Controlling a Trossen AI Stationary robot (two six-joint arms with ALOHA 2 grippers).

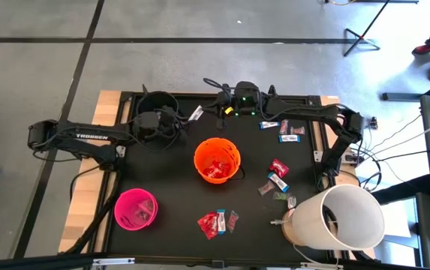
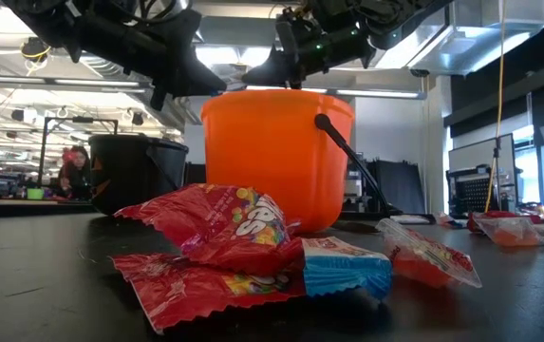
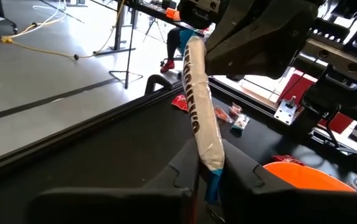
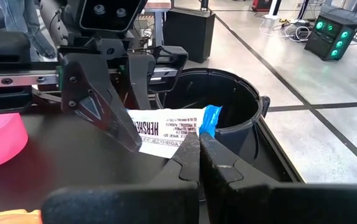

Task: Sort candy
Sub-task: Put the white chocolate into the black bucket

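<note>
A white candy bar with blue ends (image 1: 196,114) hangs in the air between my two grippers, over the table's far side beside the black bucket (image 1: 157,105). My left gripper (image 1: 184,118) reaches in from the left and is shut on it. My right gripper (image 1: 213,107) comes from the right and is shut at the bar's other end. Red packets (image 1: 215,223), blue-and-white bars (image 1: 290,133) and mixed sweets (image 1: 276,182) lie flat on the table. More red packets lie inside the orange bucket (image 1: 217,160). My left gripper (image 3: 208,168) pinches the bar's blue end (image 3: 213,182) between its two fingers. The bar (image 3: 198,93) runs on lengthwise past the fingertips, lifted clear of the table. My right gripper (image 4: 199,140) has its shut fingertips at the bar's opposite blue end (image 4: 210,118), coming level from the table's right. The fingertips hide the exact spot of contact.
The orange bucket stands mid-table, a pink bucket (image 1: 135,208) near the left front, and a large white tub (image 1: 342,217) lies at the right front. In the low view red packets (image 2: 224,223) lie before the orange bucket (image 2: 276,152). A person (image 2: 74,171) sits far behind.
</note>
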